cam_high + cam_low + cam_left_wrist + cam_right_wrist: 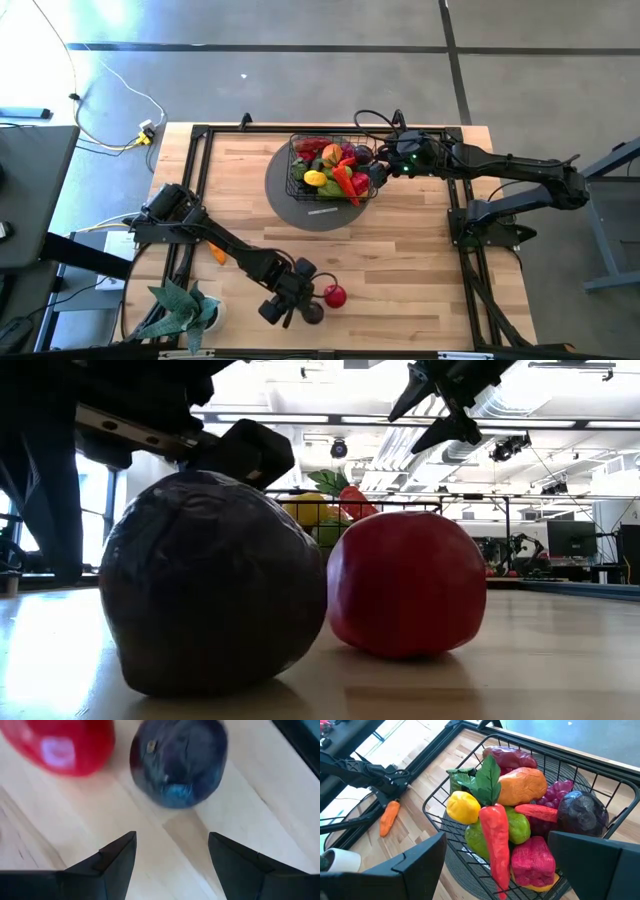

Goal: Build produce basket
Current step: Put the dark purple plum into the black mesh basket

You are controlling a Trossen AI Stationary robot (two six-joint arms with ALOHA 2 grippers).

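Right wrist view and high view show carrot [389, 818] lying outside basket [600, 785].

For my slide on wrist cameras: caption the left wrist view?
Left pincer open above the wood table, facing a dark purple plum and red fruit.

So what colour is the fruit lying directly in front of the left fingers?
Dark purple, a plum; the left wrist view shows it best.

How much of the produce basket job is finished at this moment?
Mostly done: the basket is heaped with produce. In hand: the open left gripper faces the dark plum, not yet gripping. Left: plum, red apple, carrot. The open right gripper hovers over the basket.
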